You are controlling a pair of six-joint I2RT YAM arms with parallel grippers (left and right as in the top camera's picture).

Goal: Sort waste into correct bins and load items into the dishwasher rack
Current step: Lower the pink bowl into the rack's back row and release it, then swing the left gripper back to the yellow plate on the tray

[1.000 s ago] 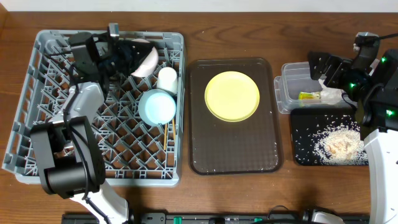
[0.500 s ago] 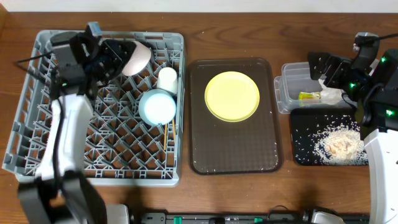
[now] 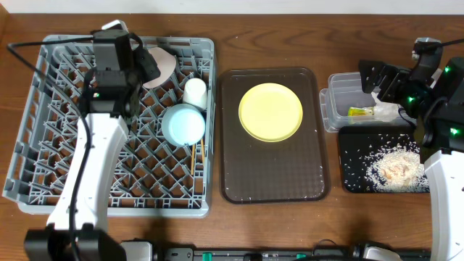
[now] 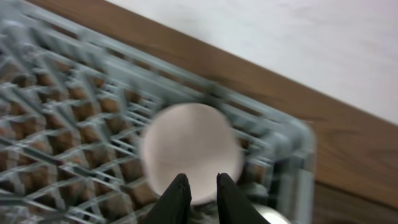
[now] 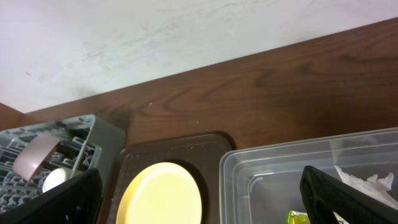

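Now | left pincer [image 4: 200, 190] empty, slightly open | right pincer [image 5: 199, 196] wide open

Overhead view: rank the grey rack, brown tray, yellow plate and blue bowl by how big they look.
1. grey rack, largest
2. brown tray
3. yellow plate
4. blue bowl, smallest

Left wrist view: the cream cup [image 4: 189, 149] and dishwasher rack [image 4: 56, 93] are motion-blurred. Overhead view: the left arm [image 3: 109, 138] covers the cup's 9 o'clock portion, and the chopsticks [image 3: 193, 158] lie mostly hidden beneath the blue bowl [image 3: 183, 123]. Right wrist view: the clear tub [image 5: 280, 168] is cut off at 6 o'clock.
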